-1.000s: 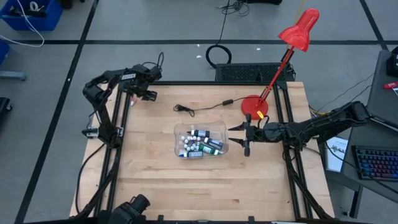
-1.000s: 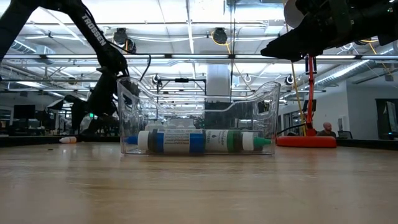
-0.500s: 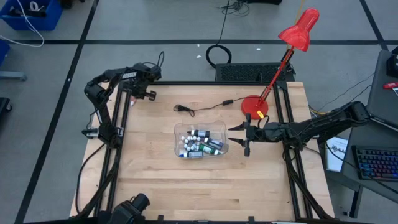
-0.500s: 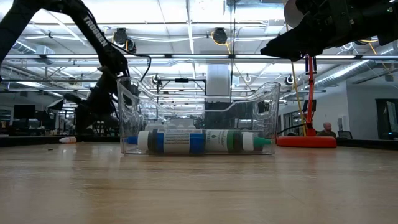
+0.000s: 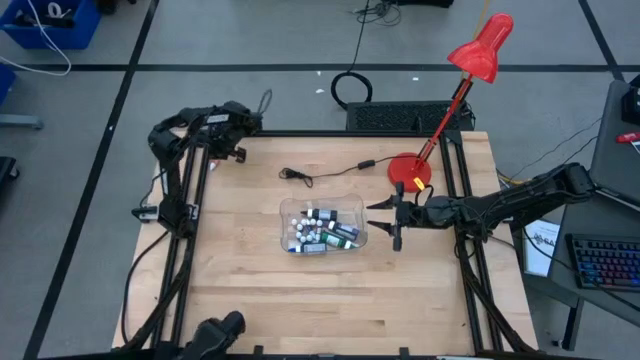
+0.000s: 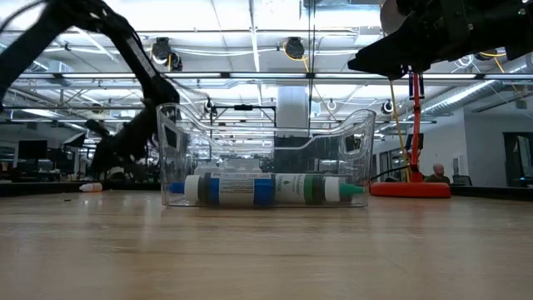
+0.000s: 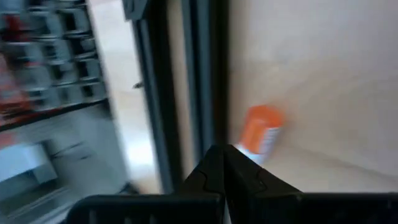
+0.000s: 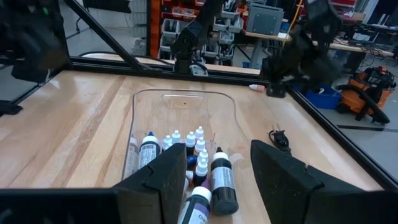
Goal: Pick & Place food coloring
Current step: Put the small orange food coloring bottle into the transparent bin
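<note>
High view: the left tool (image 5: pixel 238 152) is pressed together over the bench's (image 5: pixel 330 300) far left corner. The right tool (image 5: pixel 388 222), fingers spread, hangs just beside the clear tub (image 5: pixel 287 212), where the food coloring (image 5: pixel 322 232) bottles lie heaped.

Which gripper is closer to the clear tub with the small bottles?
The right gripper. It hovers open just beside the clear tub, on its right. The left gripper is far off at the table's back-left corner, shut.

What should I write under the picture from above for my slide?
Clear tub of food coloring bottles mid-table, right gripper beside it.
</note>
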`<move>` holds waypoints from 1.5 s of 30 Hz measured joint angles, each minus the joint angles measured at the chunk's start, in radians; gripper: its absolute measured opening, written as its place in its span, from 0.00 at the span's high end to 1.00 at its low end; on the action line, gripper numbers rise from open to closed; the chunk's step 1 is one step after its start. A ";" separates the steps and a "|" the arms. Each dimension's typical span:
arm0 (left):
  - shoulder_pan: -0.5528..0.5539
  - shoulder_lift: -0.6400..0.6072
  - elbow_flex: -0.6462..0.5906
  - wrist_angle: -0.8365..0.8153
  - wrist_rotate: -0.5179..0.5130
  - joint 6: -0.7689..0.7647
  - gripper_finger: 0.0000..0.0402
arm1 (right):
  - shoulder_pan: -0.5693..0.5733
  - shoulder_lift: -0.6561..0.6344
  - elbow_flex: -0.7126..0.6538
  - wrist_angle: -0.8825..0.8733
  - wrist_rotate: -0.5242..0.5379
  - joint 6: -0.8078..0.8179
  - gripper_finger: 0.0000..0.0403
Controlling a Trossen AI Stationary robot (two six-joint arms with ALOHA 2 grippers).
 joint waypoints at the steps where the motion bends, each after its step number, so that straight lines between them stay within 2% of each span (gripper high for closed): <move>1: -0.002 0.035 0.007 -0.037 -0.019 -0.009 1.00 | 0.000 0.000 0.000 0.000 -0.002 0.000 0.58; 6: -0.017 0.186 0.069 -0.213 -0.098 -0.119 1.00 | 0.000 0.000 0.000 -0.010 -0.028 0.001 0.58; 11: -0.004 0.188 0.081 -0.222 -0.043 -0.120 1.00 | 0.000 0.000 0.000 -0.013 -0.029 0.008 0.58; 15: 0.027 0.187 0.111 -0.182 0.072 0.004 1.00 | 0.000 0.000 0.000 -0.014 -0.029 0.009 0.58; 21: 0.045 0.188 0.129 -0.148 0.119 0.059 1.00 | 0.001 0.000 0.000 -0.014 -0.030 0.027 0.58; 26: 0.062 0.187 0.147 -0.055 0.197 0.149 1.00 | 0.001 0.000 0.000 -0.014 -0.056 0.034 0.58; 32: 0.059 0.175 0.145 0.029 0.229 0.260 1.00 | 0.000 0.000 0.000 -0.014 -0.055 0.024 0.58; 37: 0.023 0.137 0.146 0.092 0.178 0.337 0.99 | 0.000 0.000 0.000 -0.014 -0.054 0.019 0.58; 41: 0.012 0.068 0.146 0.136 0.163 0.351 0.94 | 0.000 0.000 0.000 -0.015 -0.054 0.010 0.58; 45: 0.002 0.009 0.146 0.116 0.159 0.456 0.85 | 0.000 0.000 0.000 -0.015 -0.053 0.008 0.58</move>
